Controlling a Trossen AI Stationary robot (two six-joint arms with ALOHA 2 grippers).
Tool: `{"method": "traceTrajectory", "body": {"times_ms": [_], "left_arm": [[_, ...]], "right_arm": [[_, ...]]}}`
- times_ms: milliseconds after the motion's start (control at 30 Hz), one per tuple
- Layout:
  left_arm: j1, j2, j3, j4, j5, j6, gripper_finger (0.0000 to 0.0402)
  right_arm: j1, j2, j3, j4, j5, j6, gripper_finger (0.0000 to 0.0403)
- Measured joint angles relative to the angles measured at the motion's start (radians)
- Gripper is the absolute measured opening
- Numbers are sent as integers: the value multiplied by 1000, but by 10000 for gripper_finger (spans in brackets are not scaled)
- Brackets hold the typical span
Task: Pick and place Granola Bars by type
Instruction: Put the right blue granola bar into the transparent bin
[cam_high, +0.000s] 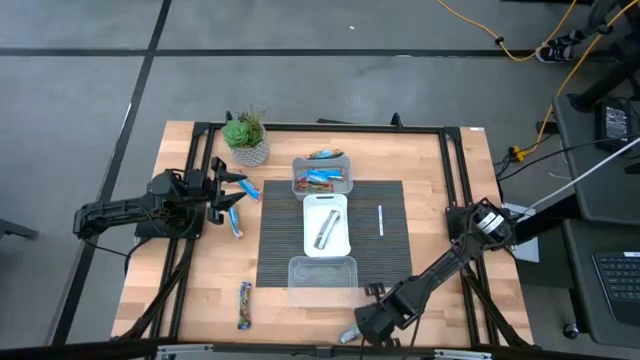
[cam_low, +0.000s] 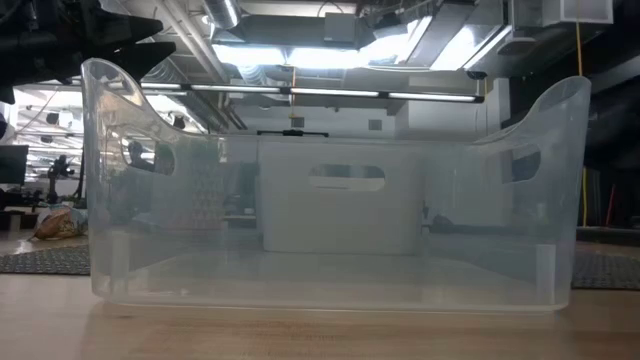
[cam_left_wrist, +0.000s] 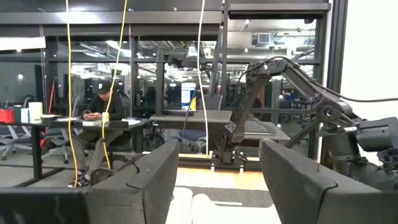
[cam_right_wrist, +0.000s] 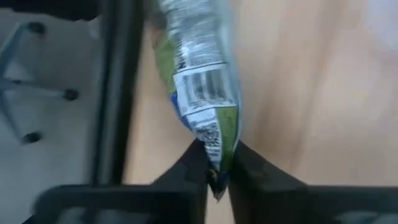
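Right gripper (cam_right_wrist: 217, 171) clamped on end of green-and-blue granola bar (cam_right_wrist: 199, 81), low at bottom centre of high view. Left gripper (cam_high: 222, 190) spread wide, holding nothing, at left.

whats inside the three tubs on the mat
Far tub: several blue bars. Middle tub: one bar. Near tub: nothing visible. Bars may overlap in the far tub, so no exact count.

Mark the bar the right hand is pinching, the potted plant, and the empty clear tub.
granola bar (cam_right_wrist: 202, 93), right wrist view, on the barcode panel of its wrapper.
potted plant (cam_high: 246, 133), high view, on the green leaves.
empty clear tub (cam_high: 323, 268), high view, on its bare floor.
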Motion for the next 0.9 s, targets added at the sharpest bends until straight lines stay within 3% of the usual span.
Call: {"method": "traceTrajectory", "body": {"times_ms": [133,267,400,667,900], "left_arm": [[0,0,0,0,0,0,219],[0,0,0,0,0,0,217],[0,0,0,0,0,0,218],[0,0,0,0,0,0,217],[0,0,0,0,0,0,218]], "right_arm": [[26,0,0,-2,-55,42,25],[63,-10,1,-47,-55,124,44],[95,-55,1,-121,-48,201,29],[103,-205,2,-288,76,331,24],[82,-349,2,-588,126,446,19]]}}
